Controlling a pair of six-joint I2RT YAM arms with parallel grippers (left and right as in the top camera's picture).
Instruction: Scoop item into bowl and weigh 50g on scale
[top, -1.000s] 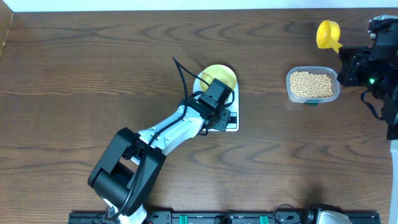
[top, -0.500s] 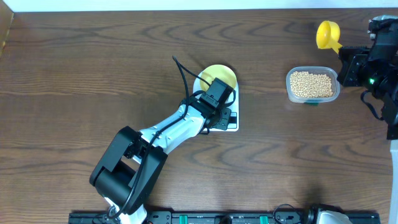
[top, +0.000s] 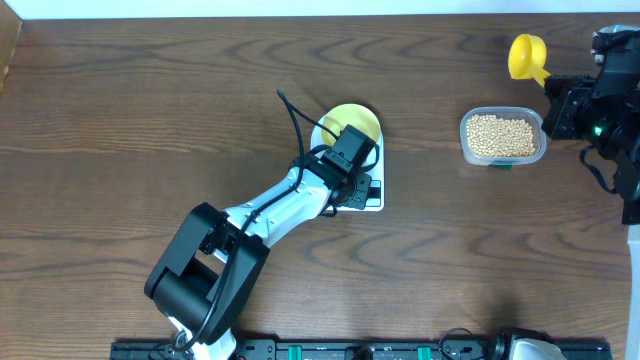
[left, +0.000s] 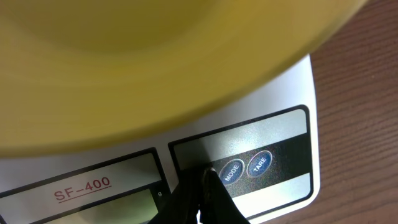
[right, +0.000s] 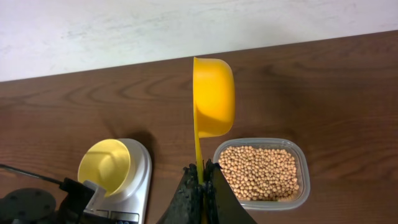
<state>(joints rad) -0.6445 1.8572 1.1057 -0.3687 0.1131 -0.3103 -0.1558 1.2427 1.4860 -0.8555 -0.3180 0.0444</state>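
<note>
Nothing moved, left arm (top: 280, 205) covering scale (left: 286, 87), bowl (left: 155, 62) blurred, cropped close-up

A dark brown wood-grain table (top: 150, 110) carries everything; a white kitchen scale (top: 377, 180) lies flat on it near the middle, display end toward the front edge; well to the right, near the far right corner, a clear rounded-rectangular plastic tub (top: 464, 140) sits upright on the wood, apart from the scale; a small green thing (top: 500, 166) shows at the tub's near side, too small to identify; the left arm's black base (top: 195, 275) stands at front left; a black rail (top: 330, 350) runs along the front edge.
</note>
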